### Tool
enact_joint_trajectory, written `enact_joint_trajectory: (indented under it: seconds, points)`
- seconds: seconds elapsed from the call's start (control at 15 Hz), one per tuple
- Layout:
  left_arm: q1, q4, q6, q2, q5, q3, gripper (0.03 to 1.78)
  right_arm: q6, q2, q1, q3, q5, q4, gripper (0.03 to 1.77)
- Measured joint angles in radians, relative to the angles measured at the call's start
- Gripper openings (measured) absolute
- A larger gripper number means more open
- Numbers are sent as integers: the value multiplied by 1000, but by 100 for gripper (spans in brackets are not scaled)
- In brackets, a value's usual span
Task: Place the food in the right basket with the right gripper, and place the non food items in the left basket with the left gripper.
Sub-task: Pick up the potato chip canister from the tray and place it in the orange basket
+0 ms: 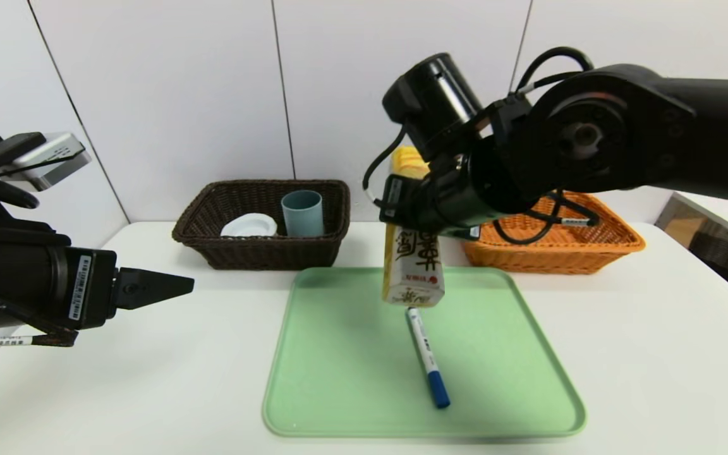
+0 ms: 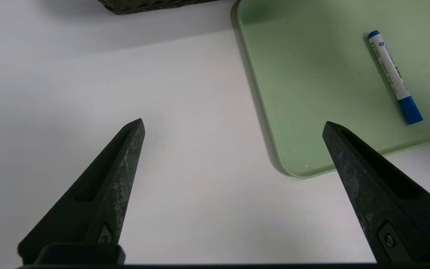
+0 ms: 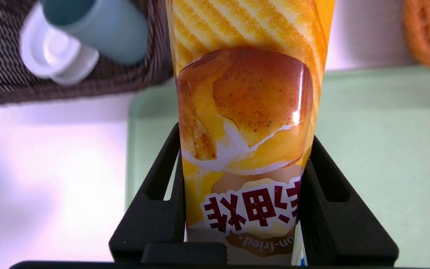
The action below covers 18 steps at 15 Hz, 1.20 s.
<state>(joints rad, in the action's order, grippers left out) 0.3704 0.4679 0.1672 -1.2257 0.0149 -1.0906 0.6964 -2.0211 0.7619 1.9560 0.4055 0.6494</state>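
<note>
R pincer (image 3: 243, 194): clamped on chip carton (image 1: 412, 265), above green tray (image 1: 339, 379)
L pincer (image 2: 233, 125): apart, 9 o'clock, over surface (image 2: 162, 93)

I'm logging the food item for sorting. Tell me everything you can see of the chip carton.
The chip carton is a long, slim box of glossy card, yellow and white, printed with ridged chips, a potato and dark brown Chinese characters. It hangs roughly upright, lifted clear above the green tray, lower end just over the marker. The right claw is shut on its sides; nothing else touches it.
</note>
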Motion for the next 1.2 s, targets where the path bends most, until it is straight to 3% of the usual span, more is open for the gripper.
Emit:
enact_joint_trajectory:
  seconds: [0.27,0.47,0.67,1.2]
  points:
    - [29,3,-1,-11,44,9,169,-4,63,-141,-1,-20,-34,81]
    - [46,5,0,-18,58,17,169,-23,100,-256,-13,-102,-26,81]
    - [64,5,-1,-25,77,18,169,-26,119,-365,-14,-137,-29,81]
    - [84,5,-34,-38,109,13,169,191,102,-544,-23,-165,-33,81]
